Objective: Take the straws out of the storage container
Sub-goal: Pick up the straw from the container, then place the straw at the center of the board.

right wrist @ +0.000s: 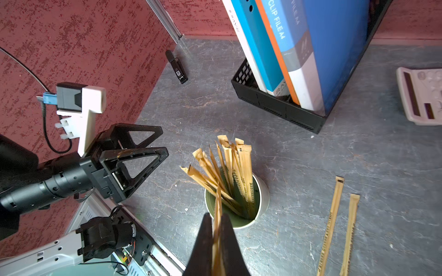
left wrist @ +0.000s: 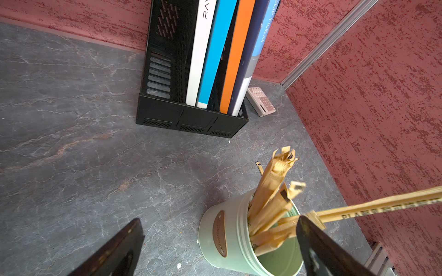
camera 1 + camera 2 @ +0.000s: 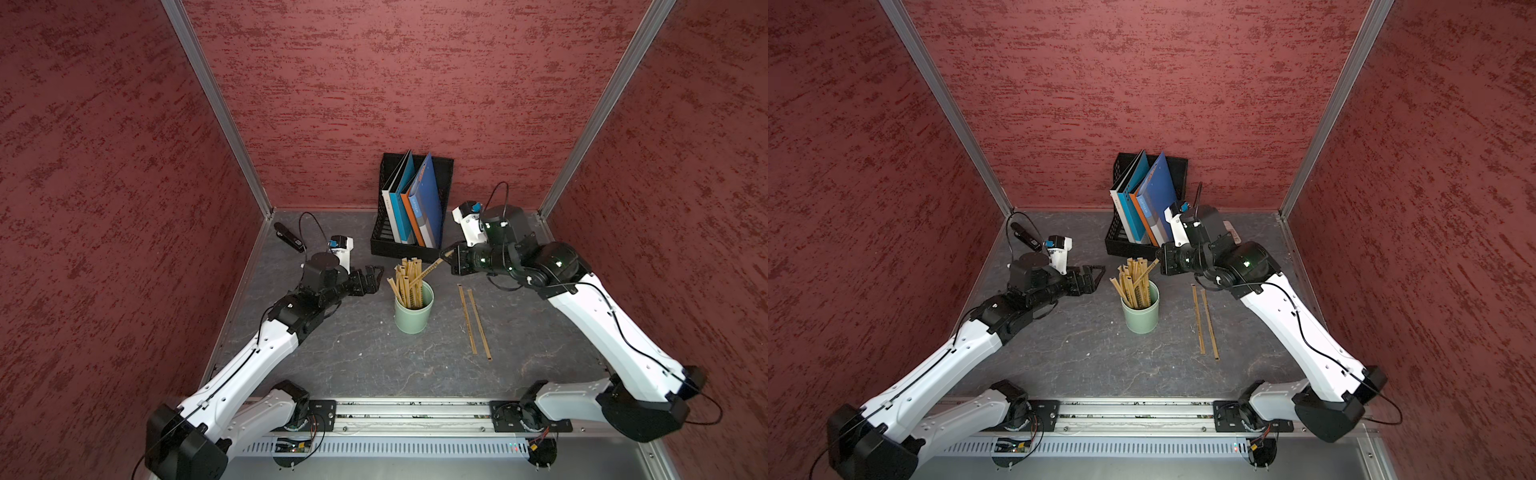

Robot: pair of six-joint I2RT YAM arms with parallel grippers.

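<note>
The right wrist view shows the right tool [image 1: 216, 215] closed on 1 straw [image 1: 218, 197], and only the left wrist view shows a brown oval label [image 2: 219, 233] on the mint cup [image 2: 233, 241]. The cup stands on the bench [image 3: 332, 353] between the tools. The gripped straw slants from above the cup up and rightward to the right tool, the other straws [image 3: 407, 276] fan upward from the cup, and the left tool [image 3: 379, 279] is wide open and empty just left of them. 2 loose straws [image 3: 473, 322] lie flat right of the cup, side by side, running front to back.
</note>
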